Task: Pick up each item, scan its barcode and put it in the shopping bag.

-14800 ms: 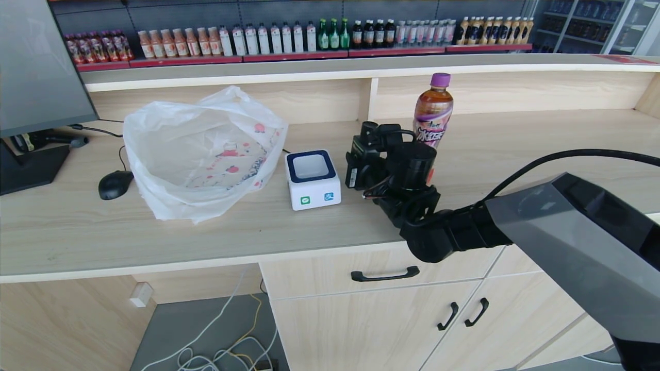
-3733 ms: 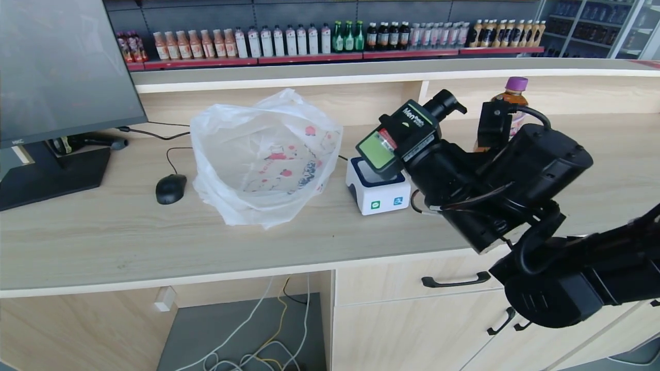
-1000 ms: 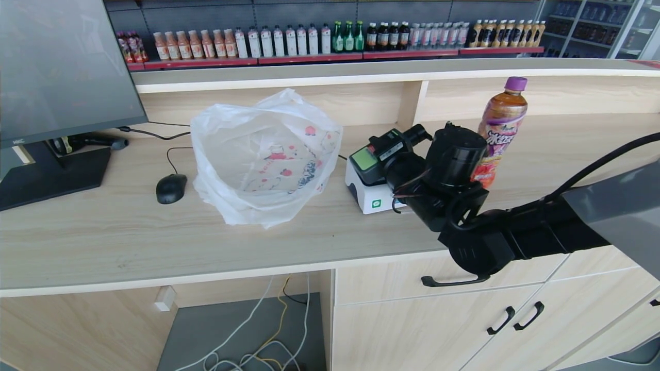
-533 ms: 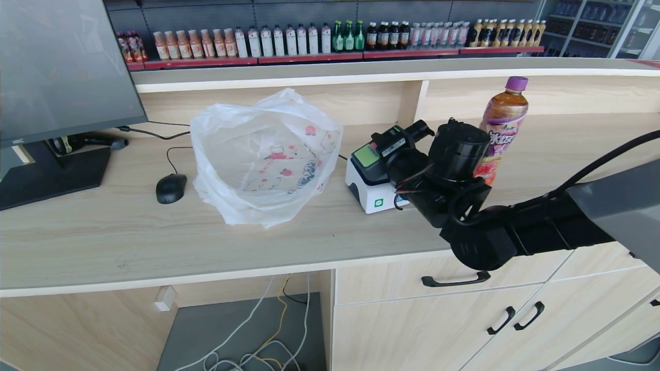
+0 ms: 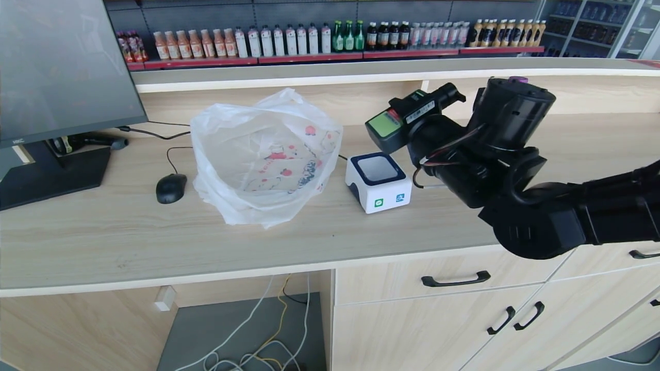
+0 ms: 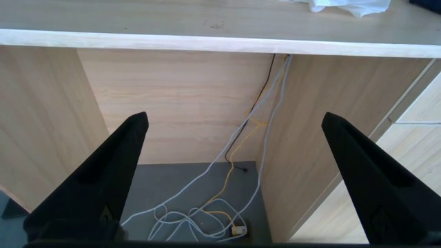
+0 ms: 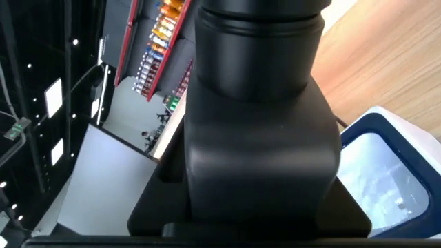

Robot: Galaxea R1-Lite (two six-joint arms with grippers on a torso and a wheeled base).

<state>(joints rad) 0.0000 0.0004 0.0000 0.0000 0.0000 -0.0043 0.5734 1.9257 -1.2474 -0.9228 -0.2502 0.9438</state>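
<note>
Against half a second ago, the bag [image 5: 265, 154] lies on the desk [image 5: 103, 237] as before, mouth open; the scanner [image 5: 378, 181] just beside it has kept its place, but its dark window is now uncovered. The black item [image 5: 410, 111] that sat low over the scanner has come up with the right arm; it now hangs in the air above and behind the scanner, apart from it, tilted, green end toward the bag. The right gripper [image 5: 430, 135] is clenched on the item; its fingers are hard to pick out against the black casing. The bottle [image 5: 517, 79], plainly seen before, is now behind the raised wrist; only its purple cap shows.

In the left wrist view, the left gripper [image 6: 231, 193] sits below the desk edge, its fingers [image 6: 103, 186] spread wide and grasping nothing; cables [image 6: 207, 213] lie on the floor beyond. In the right wrist view, the item blocks most of the sight; a corner of the scanner [image 7: 386, 165] shows past it.
</note>
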